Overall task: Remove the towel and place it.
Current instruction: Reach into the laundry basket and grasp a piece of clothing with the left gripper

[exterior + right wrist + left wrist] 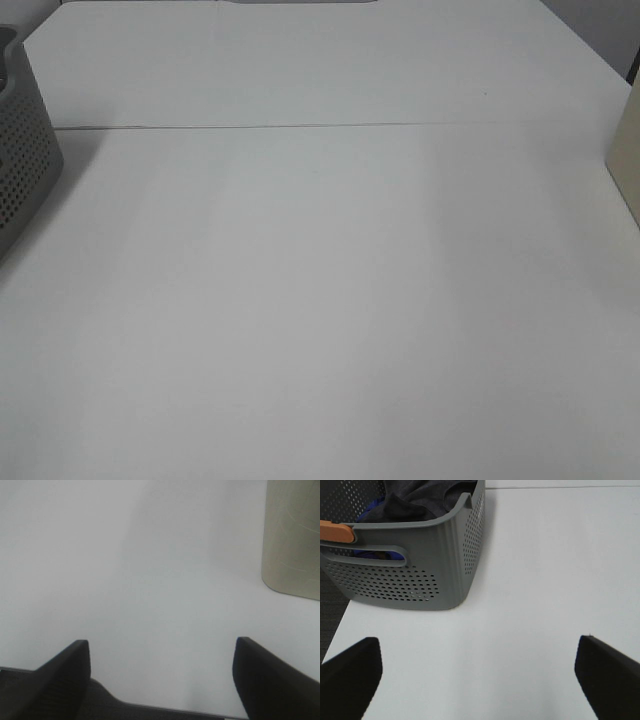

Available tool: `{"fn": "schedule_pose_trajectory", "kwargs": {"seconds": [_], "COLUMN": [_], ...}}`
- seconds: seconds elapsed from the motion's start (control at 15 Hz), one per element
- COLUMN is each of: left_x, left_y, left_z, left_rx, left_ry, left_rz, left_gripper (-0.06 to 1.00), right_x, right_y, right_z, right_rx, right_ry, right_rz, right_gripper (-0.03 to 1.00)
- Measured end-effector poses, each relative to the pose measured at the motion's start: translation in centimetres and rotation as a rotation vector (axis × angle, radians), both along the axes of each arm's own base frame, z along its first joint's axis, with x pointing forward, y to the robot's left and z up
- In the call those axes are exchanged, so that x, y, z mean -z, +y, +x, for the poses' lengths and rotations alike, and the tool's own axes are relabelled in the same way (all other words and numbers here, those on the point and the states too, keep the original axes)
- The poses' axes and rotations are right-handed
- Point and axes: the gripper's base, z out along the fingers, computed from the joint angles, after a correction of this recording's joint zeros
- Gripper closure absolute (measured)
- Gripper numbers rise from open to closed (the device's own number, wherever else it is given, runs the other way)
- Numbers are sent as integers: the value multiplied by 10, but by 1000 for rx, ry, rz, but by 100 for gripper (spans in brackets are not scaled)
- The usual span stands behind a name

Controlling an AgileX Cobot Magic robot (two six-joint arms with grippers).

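White tabletop [330, 300]; left fingers [350, 675] and right fingers [55, 680] gape wide, empty. The towel [427, 497], seemingly bunched in the basket [420, 580], could drag it along.

The high camera looks steeply down on the white bench [320, 300], far enough back that only a grey basket [25, 160] corner shows at its left edge and a beige object [625, 160] at its right. The left wrist camera sits high behind the left gripper [480, 675], close to the basket's perforated wall. The right wrist camera sits high behind the right gripper [160, 675], facing the beige object across the bench.
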Motion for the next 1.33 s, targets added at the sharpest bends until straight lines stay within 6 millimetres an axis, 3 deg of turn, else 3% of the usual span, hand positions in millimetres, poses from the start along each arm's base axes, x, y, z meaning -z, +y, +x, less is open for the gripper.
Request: {"fn": "schedule_pose_trajectory", "kwargs": {"seconds": [1.33], "left_x": [0], "left_y": [0], "left_z": [0], "left_rx": [0], "left_ry": [0], "left_rz": [0], "left_gripper": [-5], "right_x": [0], "right_y": [0], "right_z": [0], "right_rx": [0], "right_ry": [0], "right_rz": [0], "right_gripper": [21]}}
